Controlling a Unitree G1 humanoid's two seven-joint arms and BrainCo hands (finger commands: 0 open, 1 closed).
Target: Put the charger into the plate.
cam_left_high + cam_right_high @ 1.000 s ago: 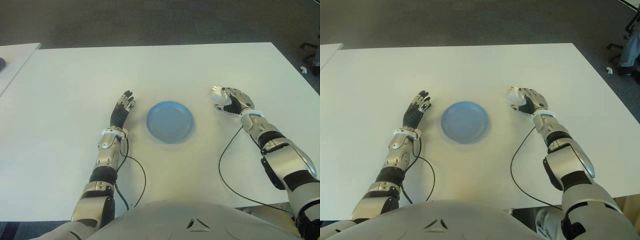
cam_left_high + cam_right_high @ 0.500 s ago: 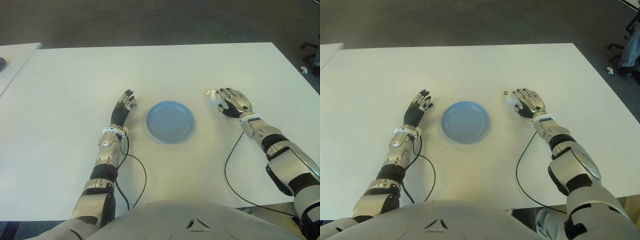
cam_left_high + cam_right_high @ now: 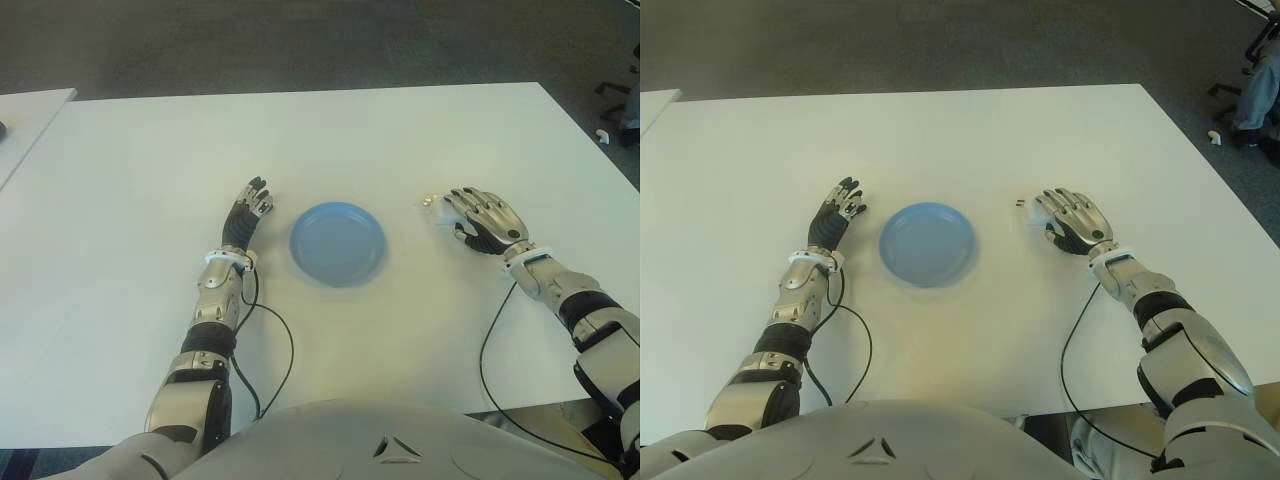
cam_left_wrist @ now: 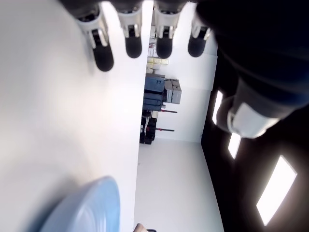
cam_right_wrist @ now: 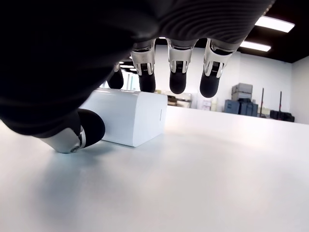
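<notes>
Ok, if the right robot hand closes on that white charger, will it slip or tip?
The charger looks like a smooth, rigid block, so it may slip between the fingers. It sits flat on the table, probably stable, unlikely to roll.

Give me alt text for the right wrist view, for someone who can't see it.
The right hand hovers with fingers spread just above a white charger lying on the white table, its thumb beside the charger and nothing grasped. Behind is a bright room with ceiling lights.
</notes>
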